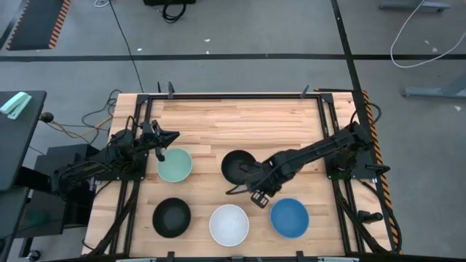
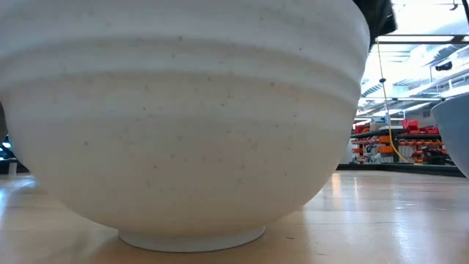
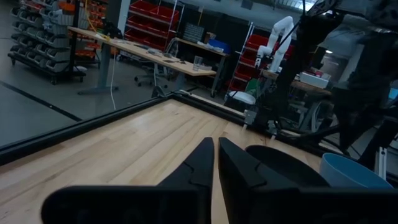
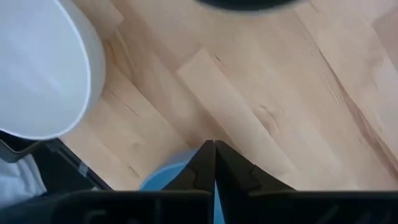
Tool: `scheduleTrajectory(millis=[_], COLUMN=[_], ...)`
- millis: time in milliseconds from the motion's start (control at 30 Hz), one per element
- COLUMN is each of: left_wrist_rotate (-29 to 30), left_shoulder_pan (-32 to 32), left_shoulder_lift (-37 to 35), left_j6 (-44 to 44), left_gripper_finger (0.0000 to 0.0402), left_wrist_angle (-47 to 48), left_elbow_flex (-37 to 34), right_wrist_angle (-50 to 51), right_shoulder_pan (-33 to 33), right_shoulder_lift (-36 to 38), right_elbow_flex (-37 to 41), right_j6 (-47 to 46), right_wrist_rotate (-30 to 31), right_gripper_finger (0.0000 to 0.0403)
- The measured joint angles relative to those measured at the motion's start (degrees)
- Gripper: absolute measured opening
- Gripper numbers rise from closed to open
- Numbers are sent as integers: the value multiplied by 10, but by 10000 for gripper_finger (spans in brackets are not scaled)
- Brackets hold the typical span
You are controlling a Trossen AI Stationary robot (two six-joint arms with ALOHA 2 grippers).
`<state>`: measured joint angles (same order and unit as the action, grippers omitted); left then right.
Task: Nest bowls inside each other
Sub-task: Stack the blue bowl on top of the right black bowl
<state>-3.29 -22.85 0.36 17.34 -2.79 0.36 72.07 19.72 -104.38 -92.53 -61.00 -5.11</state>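
Grey floor (image 1: 255,33), red shelving (image 3: 146,25)

The left gripper's (image 3: 216,163) two dark fingers (image 3: 198,167) point forward over the pale wooden desk (image 3: 124,149), their tips nearly touching with only a thin slit between them. Just past the tips sits a round black bowl (image 3: 286,165), and beside it a smooth blue bowl (image 3: 351,174) near the edge. A black metal rail (image 3: 81,127) frames the desk, with red shelving (image 3: 149,18) beyond.

2 black bowls (image 1: 238,166), 1 white bowl (image 1: 229,224), 1 mint bowl (image 1: 175,164), 1 blue bowl (image 1: 290,217).
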Motion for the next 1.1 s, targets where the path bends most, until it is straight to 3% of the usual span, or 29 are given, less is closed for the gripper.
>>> scheduleTrajectory(millis=[500,700,1100], left_wrist_rotate=[0,0,1], left_shoulder_pan=[0,0,0], left_shoulder_lift=[0,0,0], left_j6=[0,27,31], left_gripper_finger=[23,30,28], left_wrist_angle=[-3,1,8], left_elbow_flex=[0,0,1], right_wrist_angle=[68,122,122], right_shoulder_pan=[89,127,188], right_shoulder_lift=[0,0,0], right_elbow_flex=[0,0,0], right_j6=[-132,-192,-291], right_wrist_rotate=[38,53,62], right_gripper_finger=[100,104,99])
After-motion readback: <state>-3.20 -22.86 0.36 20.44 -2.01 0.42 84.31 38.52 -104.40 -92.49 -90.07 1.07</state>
